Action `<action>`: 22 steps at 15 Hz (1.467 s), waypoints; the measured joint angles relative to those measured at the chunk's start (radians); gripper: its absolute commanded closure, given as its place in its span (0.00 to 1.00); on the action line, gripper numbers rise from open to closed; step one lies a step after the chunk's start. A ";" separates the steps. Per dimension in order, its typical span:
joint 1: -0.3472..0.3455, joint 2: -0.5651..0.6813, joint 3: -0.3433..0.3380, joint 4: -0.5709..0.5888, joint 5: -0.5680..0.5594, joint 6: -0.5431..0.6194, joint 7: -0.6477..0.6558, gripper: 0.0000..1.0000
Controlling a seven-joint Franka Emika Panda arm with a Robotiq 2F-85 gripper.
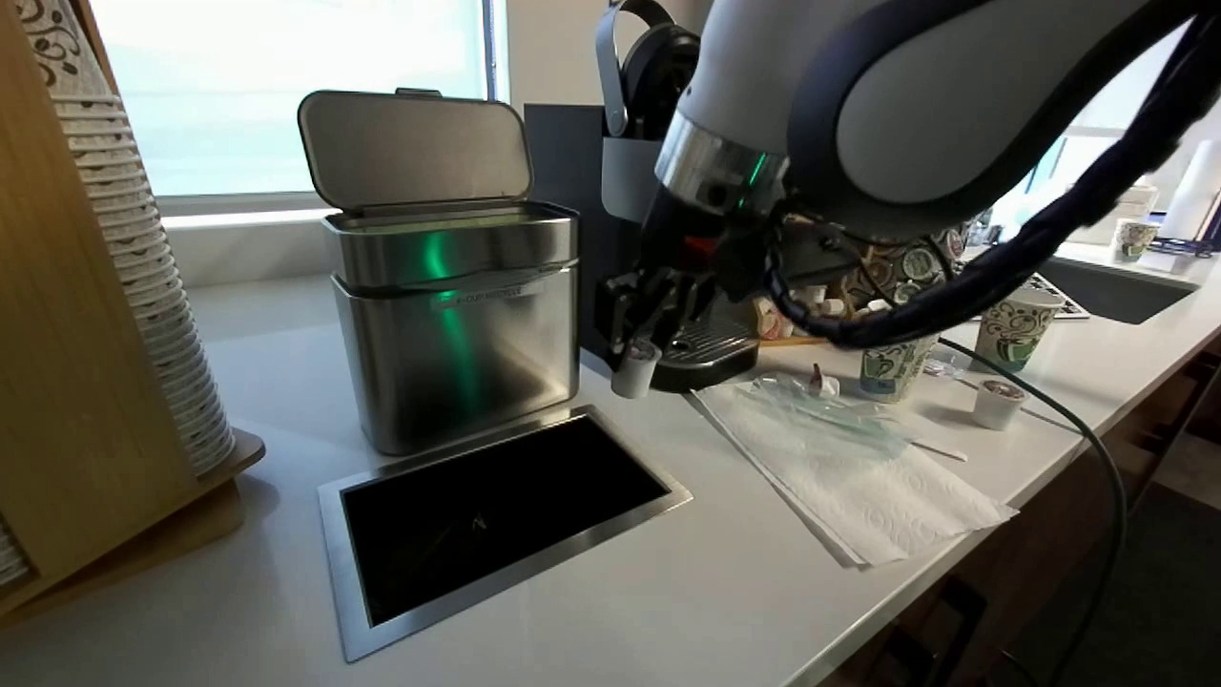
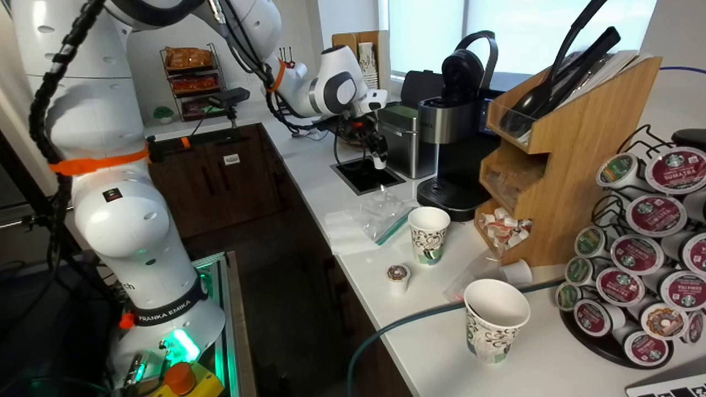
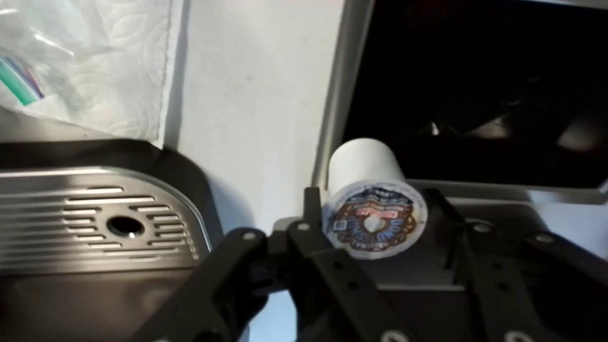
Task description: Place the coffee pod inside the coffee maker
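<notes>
My gripper is shut on a white coffee pod with a brown donut label, its label side facing the wrist camera. The gripper shows in both exterior views. The pod hangs slightly tilted at the fingertips above the counter, in front of the steel bin and beside the coffee maker's base. It also shows in an exterior view. The dark grey coffee maker stands with its lid raised. Its upper part is partly hidden by the arm in an exterior view. Its drip tray is in the wrist view.
A steel bin with open lid stands beside the coffee maker. A framed counter opening lies in front of it. Paper towel, plastic bag, paper cups, another pod and a pod rack lie around.
</notes>
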 measured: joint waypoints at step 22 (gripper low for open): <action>-0.228 -0.419 0.103 0.082 0.142 -0.262 0.025 0.71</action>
